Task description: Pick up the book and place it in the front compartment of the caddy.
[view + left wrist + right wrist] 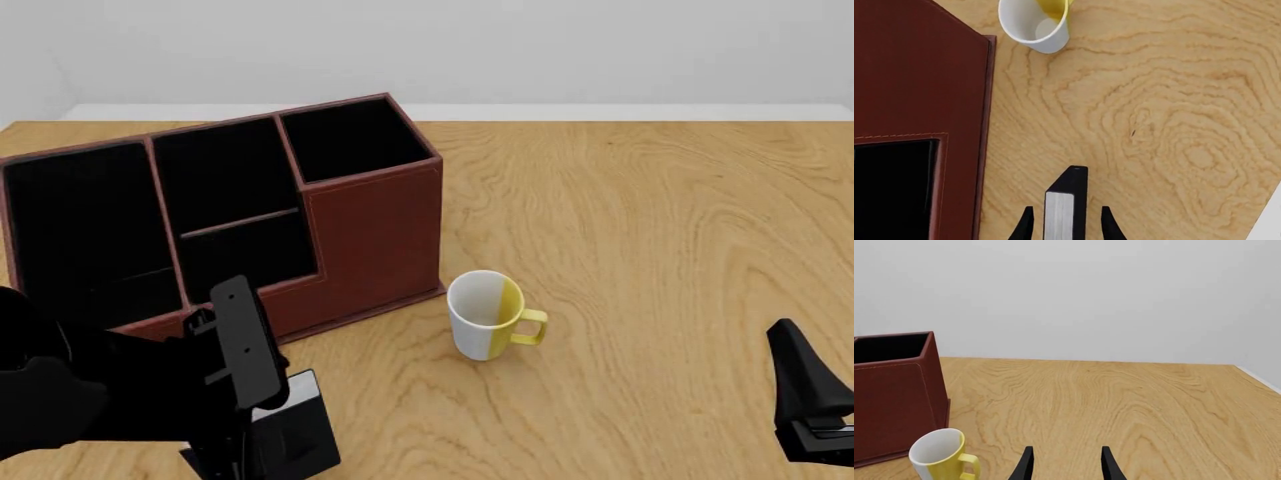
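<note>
The black book (1066, 205) with white page edges stands on edge on the table, beside the caddy's front corner; it also shows in the front view (304, 432). My left gripper (1067, 210) is open and straddles the book, with a small gap between each finger and the cover. The reddish-brown caddy (374, 230) with its black interior stands at the back left, and one wall shows in the left wrist view (914, 75). My right gripper (1064, 461) is open and empty, low at the front right (807, 400).
A white and yellow mug (483, 318) stands upright just right of the caddy's front corner, beyond the book; it also shows in the left wrist view (1035, 22) and the right wrist view (937, 455). Bare wooden table (667, 230) lies to the right.
</note>
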Tool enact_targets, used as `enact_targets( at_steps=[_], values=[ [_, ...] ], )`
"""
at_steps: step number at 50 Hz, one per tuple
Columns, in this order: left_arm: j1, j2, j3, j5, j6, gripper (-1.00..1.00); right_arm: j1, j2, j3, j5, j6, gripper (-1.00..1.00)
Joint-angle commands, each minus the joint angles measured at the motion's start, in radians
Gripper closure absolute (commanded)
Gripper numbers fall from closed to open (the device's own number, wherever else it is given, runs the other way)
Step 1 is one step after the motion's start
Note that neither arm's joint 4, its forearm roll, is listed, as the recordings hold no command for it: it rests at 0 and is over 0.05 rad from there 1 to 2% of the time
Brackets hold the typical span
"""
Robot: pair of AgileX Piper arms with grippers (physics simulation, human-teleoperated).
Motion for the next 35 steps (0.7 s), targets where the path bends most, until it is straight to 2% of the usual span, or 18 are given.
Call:
enact_targets(
  at_steps=[1,5,6,13,23,35],
  values=[
    [0.033,0.02,0.029,-0.046,-0.006,-1.0,0.0,0.0,0.001,0.0,-0.002,-1.0],
    [0.045,0.017,0.023,-0.044,0.0,-1.0,0.001,0.0,0.001,0.0,-0.002,-1.0],
    [0.042,0.011,0.021,-0.041,-0.001,1.0,0.001,0.0,0.001,0.0,-0.002,-1.0],
    [0.004,-0.019,0.019,-0.015,-0.016,1.0,0.001,0.0,0.001,-0.001,0.0,-1.0],
    [0.029,-0.025,-0.035,0.037,0.01,1.0,0.001,0.0,0.001,-0.002,0.001,-1.0],
    [0.034,-0.072,-0.188,0.223,0.063,1.0,0.005,0.0,-0.001,-0.003,0.006,-1.0]
  ],
)
